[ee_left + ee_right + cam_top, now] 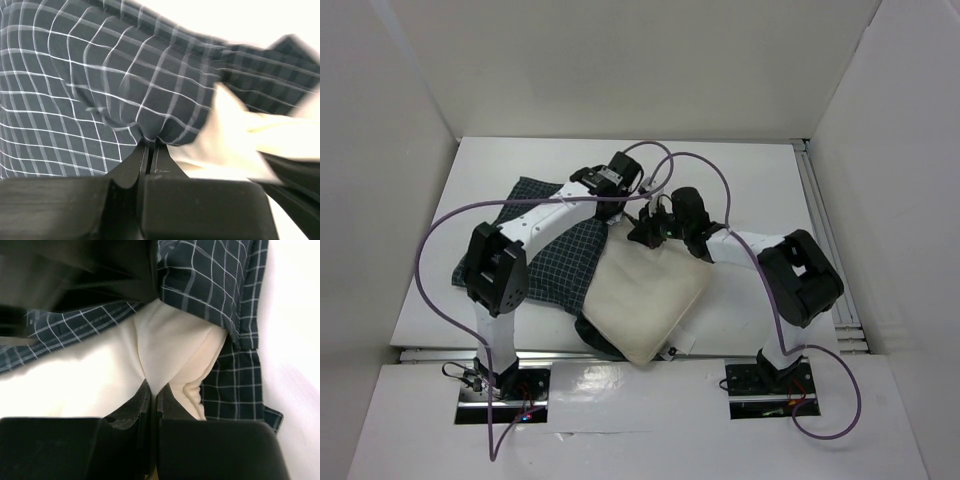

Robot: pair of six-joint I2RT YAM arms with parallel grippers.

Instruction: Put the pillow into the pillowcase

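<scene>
Nearest the arm bases, the pillow (pixel 645 300) lies tilted on the table (pixel 740 170). Its near corner reaches almost to the table's front edge. A dark sliver shows under its near-left side, but whether that is cloth or shadow is hard to tell.

The pillow's far-left end goes into the mouth of the pillowcase (pixel 555 262), which spreads out to the left and is partly covered by the left arm. How far in the pillow sits is hidden by the cloth and by both wrists.

In the right wrist view, the right gripper (pixel 153 390) has its fingers pressed together on a fold of the pillow's cream fabric. The checked hem of the pillowcase lies just beyond and to the right. The upper left of that view is a dark blur.

In the left wrist view, the left gripper (pixel 150 145) is pinched tight on a pleat of the checked cloth. A blurred cream corner of the pillow pokes out just to its right.

From above, the two grippers sit close together over the mouth of the pillowcase, and their fingertips cannot be seen.

Farther back and to the right, the table is bare white up to the walls (pixel 620 60). On the left, the pillowcase comes close to the table's edge. A purple cable (pixel 425 250) loops out over that side.
</scene>
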